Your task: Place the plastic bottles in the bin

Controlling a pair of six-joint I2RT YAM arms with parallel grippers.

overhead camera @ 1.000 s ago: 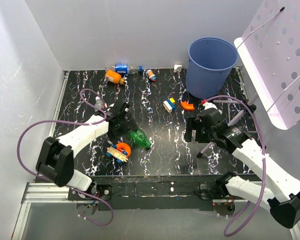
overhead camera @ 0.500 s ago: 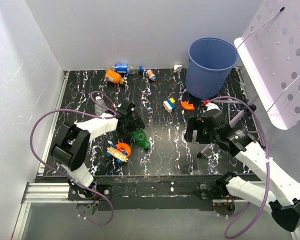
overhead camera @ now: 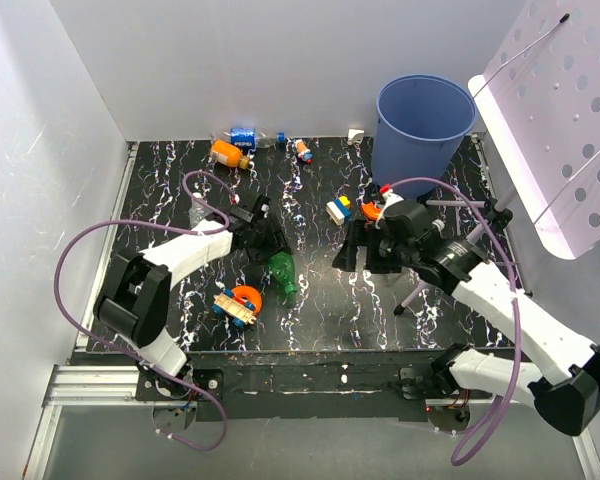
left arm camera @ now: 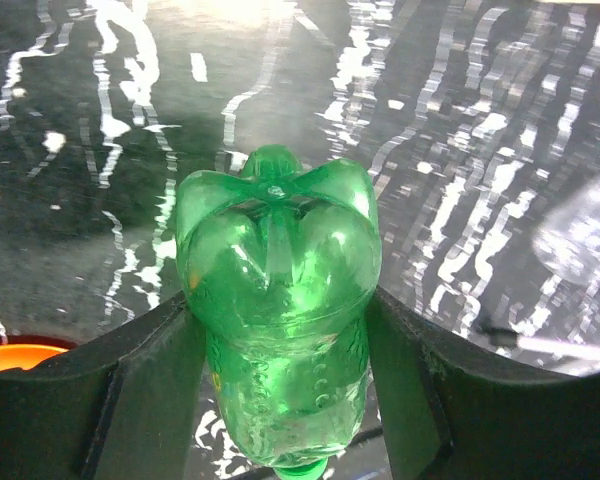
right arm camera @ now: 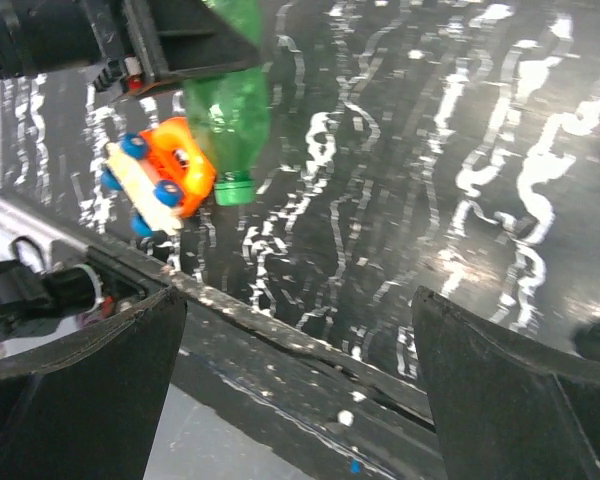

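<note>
Green bottle (left arm camera: 275, 300) lies on its side on the black, white-veined table (overhead camera: 315, 305), left of centre, with its cap toward the near edge; the left claw (overhead camera: 272, 256) is clamped on it, and the left wrist view shows a dark finger (left arm camera: 90, 400) pressed against each flank with no gap on either side; the bottle's fluted base fills the middle of that view. Just beside the cap sits an orange wheeled toy (overhead camera: 240, 300) with blue wheels; we cannot tell whether the two touch. A plain clear bottle (overhead camera: 198, 210) lies near the left arm, farther toward the left wall. At the far edge we note an orange bottle (overhead camera: 227, 153) and, just behind it, a bottle with a blue label (overhead camera: 244, 137); both are on their sides and well apart from the green one. The bin (overhead camera: 423, 150), tall and blue, stands upright in the far right corner, well apart from all the bottles; we see nothing of its floor. The right claw (overhead camera: 358, 254) hangs high over the table centre, between the green bottle and the bin; its fingers stand wide apart with only bare table between them. A yellow-and-blue block (overhead camera: 338, 209) lies just beyond that claw.
</note>
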